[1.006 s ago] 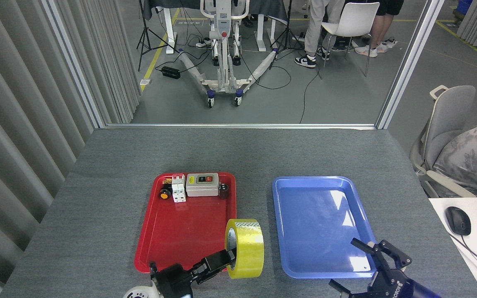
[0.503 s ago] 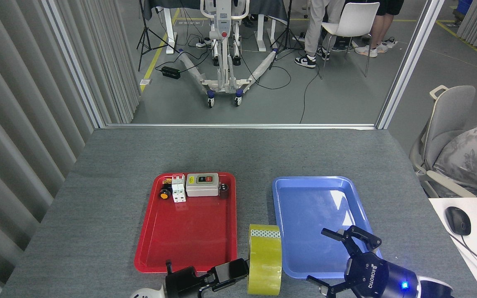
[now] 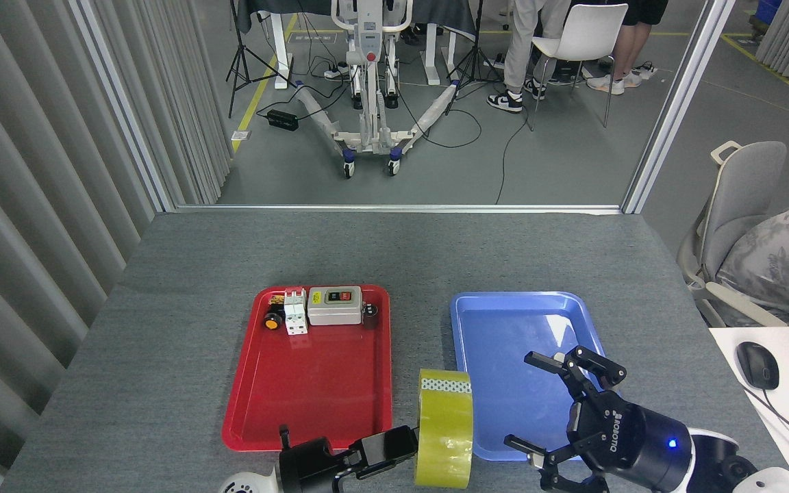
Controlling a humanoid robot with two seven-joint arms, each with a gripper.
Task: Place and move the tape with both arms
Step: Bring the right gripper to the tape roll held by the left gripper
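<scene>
tape (image 3: 444, 430), a yellow translucent roll, is held up in the air on edge at the bottom centre of the frame, above the gap between the red tray (image 3: 309, 411) on its left and the blue tray (image 3: 504, 322) on its right, overlapping the blue tray's near left corner. left gripper (image 3: 405, 441) comes in from the lower left, its black fingers closed on the roll's left side. right gripper (image 3: 559, 404) sits at lower right over the blue tray's near end, fingers spread wide and clear of the roll, a blue light on its body. at the red tray's far end lie a grey switch box (image 3: 335, 305) and small white parts (image 3: 294, 313). grey table (image 3: 394, 253) underneath.
</scene>
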